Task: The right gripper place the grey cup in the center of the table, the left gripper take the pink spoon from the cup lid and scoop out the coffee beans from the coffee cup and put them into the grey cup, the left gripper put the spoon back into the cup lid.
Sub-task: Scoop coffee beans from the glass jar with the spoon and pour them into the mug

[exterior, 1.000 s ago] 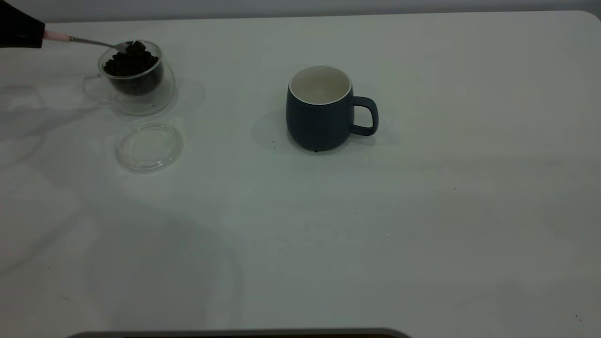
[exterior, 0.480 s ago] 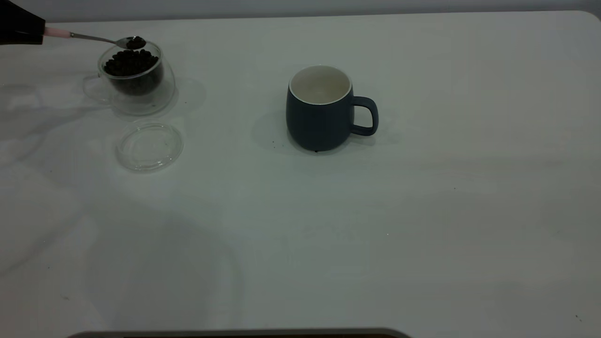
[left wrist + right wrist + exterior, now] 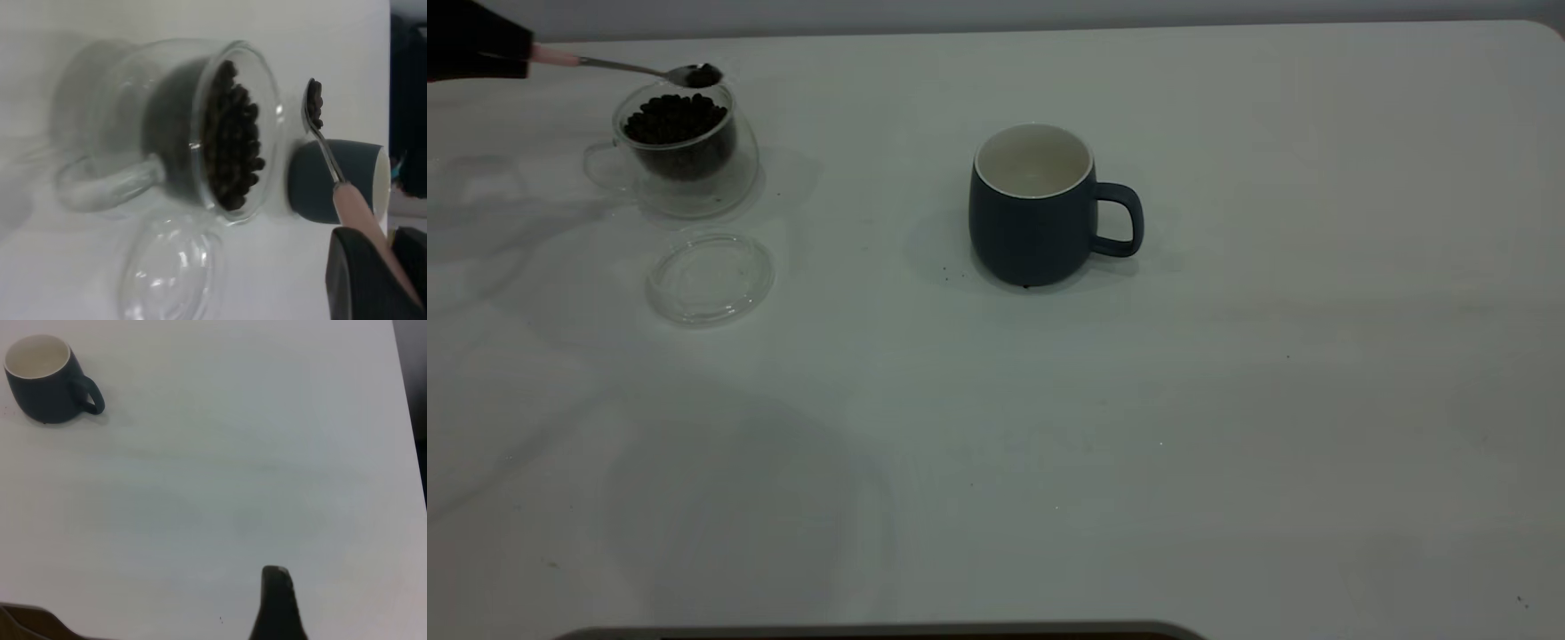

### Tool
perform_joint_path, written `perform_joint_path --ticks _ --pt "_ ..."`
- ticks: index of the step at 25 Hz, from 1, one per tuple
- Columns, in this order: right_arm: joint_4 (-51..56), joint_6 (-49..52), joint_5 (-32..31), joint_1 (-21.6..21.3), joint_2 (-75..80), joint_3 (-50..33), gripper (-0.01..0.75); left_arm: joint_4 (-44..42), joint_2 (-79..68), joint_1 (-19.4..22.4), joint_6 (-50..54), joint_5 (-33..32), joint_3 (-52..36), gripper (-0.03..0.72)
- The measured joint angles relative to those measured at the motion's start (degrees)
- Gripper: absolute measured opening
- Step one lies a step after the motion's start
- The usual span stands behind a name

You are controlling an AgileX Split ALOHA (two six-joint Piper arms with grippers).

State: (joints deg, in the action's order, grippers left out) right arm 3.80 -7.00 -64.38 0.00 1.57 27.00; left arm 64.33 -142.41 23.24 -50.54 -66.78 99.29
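My left gripper is at the far left back of the table, shut on the pink handle of the spoon. The spoon's bowl holds a few coffee beans and hovers just above the right rim of the coffee cup. The cup is full of beans. The clear cup lid lies empty in front of it. The grey cup stands upright mid-table, empty, with its handle to the right. In the left wrist view the gripper holds the spoon beside the coffee cup. My right gripper is parked far from the grey cup.
A few dark specks lie by the grey cup's base. A dark edge runs along the near side of the table.
The spoon has come up out of the coffee cup with beans in its bowl. It has shifted a little to the right along with the left gripper.
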Motion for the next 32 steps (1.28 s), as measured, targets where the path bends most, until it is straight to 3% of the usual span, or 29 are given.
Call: perform_joint_path --ticks 19,32 --pt "0.00 0.00 0.00 0.00 0.00 0.00 0.591 3.71 0.00 -12.85 0.00 0.00 0.00 0.127" --pt "0.00 0.00 0.00 0.00 0.00 0.00 0.591 4.34 0.00 -19.40 -0.18 0.00 0.00 0.127"
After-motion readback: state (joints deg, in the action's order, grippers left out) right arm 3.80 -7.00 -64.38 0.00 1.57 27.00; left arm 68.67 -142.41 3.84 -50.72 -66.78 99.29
